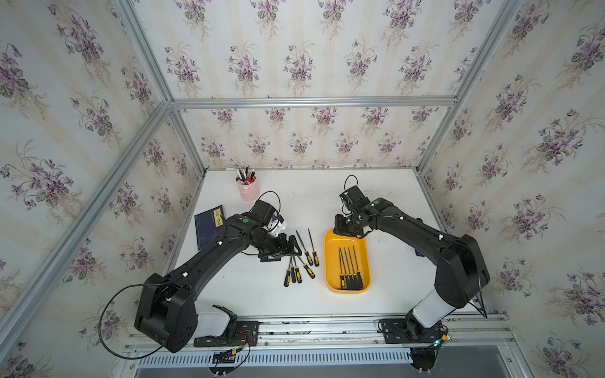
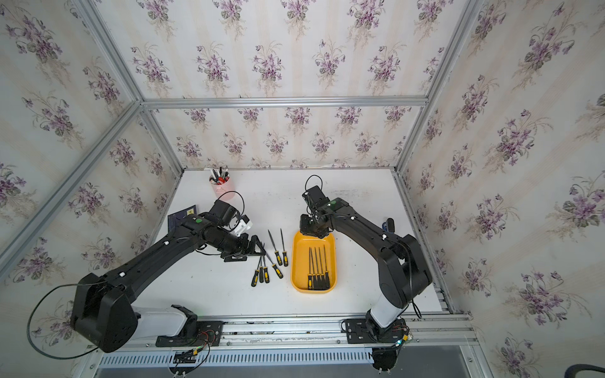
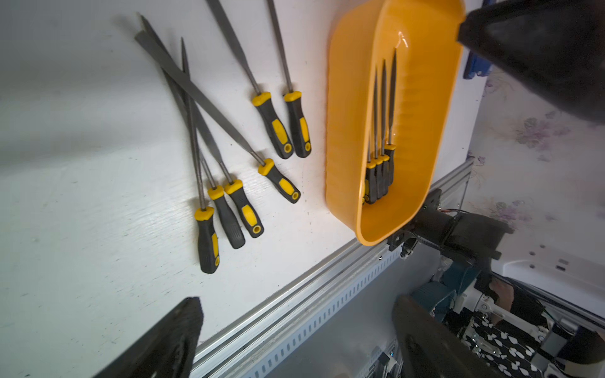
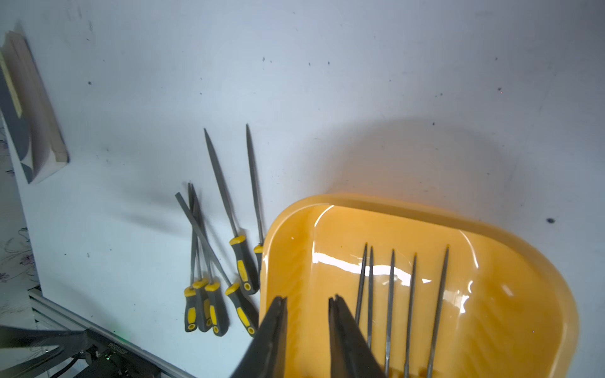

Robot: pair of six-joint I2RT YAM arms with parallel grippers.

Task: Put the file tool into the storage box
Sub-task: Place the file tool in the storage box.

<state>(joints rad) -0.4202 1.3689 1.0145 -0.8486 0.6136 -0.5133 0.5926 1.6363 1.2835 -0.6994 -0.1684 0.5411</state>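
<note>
My right gripper [image 4: 307,299] hangs over the far end of the storage box [image 1: 331,261]. Its jaws are slightly parted and nothing is between them. My left gripper [image 1: 288,251] is spread wide and empty, off the box's left side, near the blade tips of the crossed files [image 1: 296,271]. Those four lie on the table [image 1: 248,294], fanned over one another with their handles toward the box's near end. A pair of files [image 1: 310,250] lies between them and the box, just beside its left wall. Inside the box, five stored files [image 1: 349,271] lie side by side along its length, handles at the near end. Well beyond the box's far left corner, a pink pen cup [image 1: 247,193] holds pens.
</note>
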